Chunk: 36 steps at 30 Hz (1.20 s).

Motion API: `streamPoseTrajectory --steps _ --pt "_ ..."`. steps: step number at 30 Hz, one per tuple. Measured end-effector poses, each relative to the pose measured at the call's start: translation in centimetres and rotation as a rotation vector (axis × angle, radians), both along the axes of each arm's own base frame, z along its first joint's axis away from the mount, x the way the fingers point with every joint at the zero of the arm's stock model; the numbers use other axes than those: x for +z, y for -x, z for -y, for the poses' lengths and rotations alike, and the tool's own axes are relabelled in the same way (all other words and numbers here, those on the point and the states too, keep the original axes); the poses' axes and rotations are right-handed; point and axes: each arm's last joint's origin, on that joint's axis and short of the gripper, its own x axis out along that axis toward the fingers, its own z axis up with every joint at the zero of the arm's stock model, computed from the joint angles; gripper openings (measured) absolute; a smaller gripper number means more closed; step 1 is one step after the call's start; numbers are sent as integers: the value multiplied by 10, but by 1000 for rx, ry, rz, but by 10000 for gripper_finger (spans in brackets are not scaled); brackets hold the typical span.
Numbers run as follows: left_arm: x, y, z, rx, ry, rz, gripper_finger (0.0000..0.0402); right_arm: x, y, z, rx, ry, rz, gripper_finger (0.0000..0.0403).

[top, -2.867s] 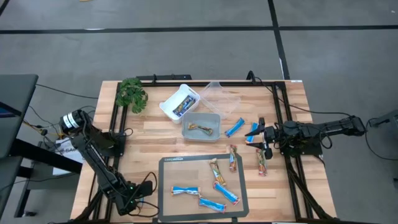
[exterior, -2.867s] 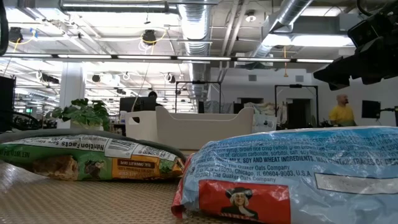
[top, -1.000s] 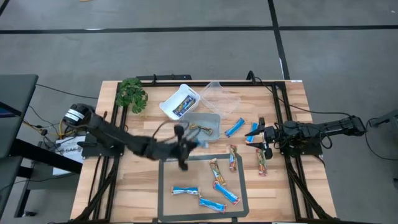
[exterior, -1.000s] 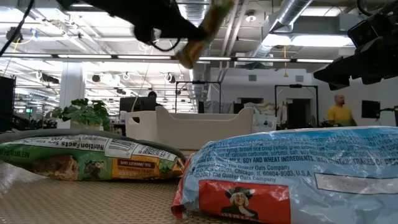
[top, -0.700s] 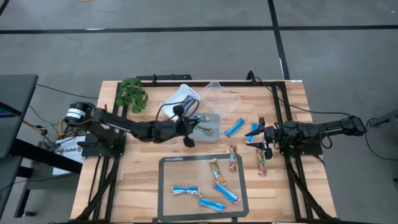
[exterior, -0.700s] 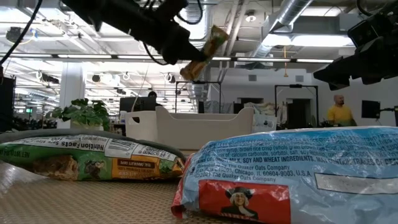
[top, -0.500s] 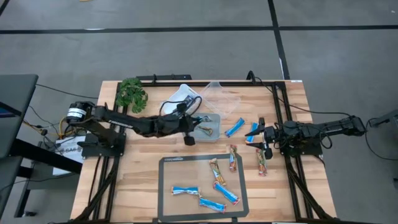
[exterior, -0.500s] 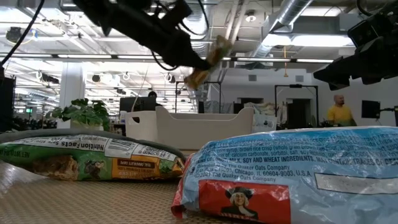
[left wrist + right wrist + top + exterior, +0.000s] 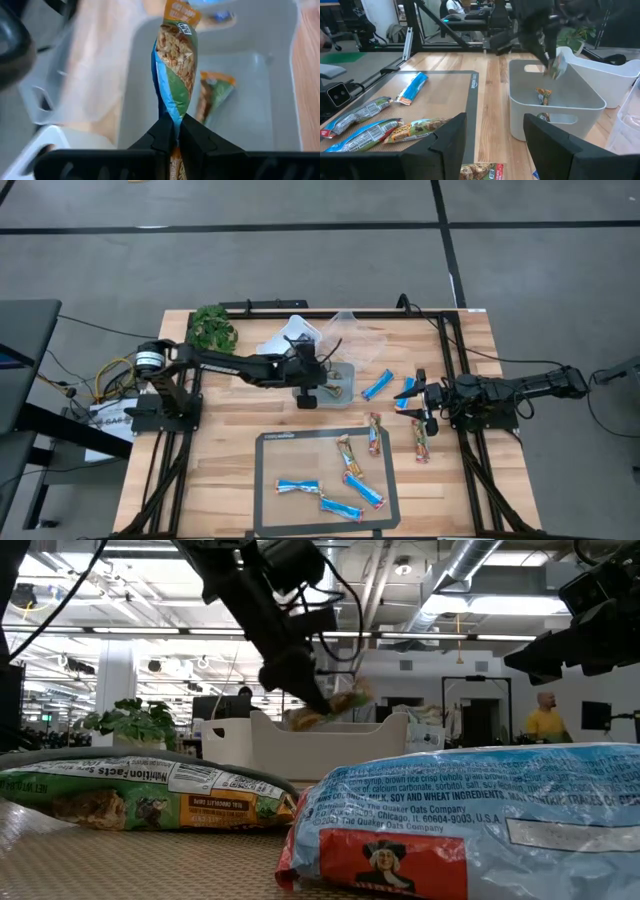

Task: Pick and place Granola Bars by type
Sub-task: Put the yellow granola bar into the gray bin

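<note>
Left gripper [image 9: 171,131]: fingers pinched tight on the end of a tan-and-green wrapped granola bar [image 9: 176,65], which sticks out straight ahead of them, wrapper twisted. Bar hangs over the open top of a grey rectangular plastic tub [image 9: 280,95]; a second tan-green bar [image 9: 212,97] lies on the tub floor. In the high view the left arm reaches from the left table edge across to this middle tub [image 9: 345,369], gripper [image 9: 306,388] at its near-left corner. In the low view the held bar [image 9: 340,703] sits just above the tub rim [image 9: 330,745]. A white tub [image 9: 290,340] stands just to the far left of the grey one, a clear tub [image 9: 352,333] to the far right; a small green plant [image 9: 210,332] sits at the far-left corner of the wooden table [image 9: 225,450]. Right gripper [image 9: 495,132]: jaws partly open, nothing between them, resting at the right table edge [image 9: 425,404]. Loose bars: two bright blue ones [image 9: 377,385] right of the grey tub, two tan ones [image 9: 420,439] near the right gripper, and on the dark grey mat [image 9: 268,510] at the near side two tan [image 9: 346,450] and three blue [image 9: 299,487].
</note>
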Motion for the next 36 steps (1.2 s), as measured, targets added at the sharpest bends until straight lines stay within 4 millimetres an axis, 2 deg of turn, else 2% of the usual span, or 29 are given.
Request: streamPoseTrajectory --steps 11,20,24,29,36 --pt "-4 -1 -2 15 52 10 28 0 0 0 0 0 0 191" --pt "1 -6 -2 35 84 95 121 0 0 0 0 0 0 191" --pt "9 -10 2 8 77 167 145 0 0 0 0 0 0 191" --pt "27 -12 20 -103 63 266 150 0 0 0 0 0 0 191" --pt "46 -8 75 -421 80 329 151 0 0 0 0 0 0 191"
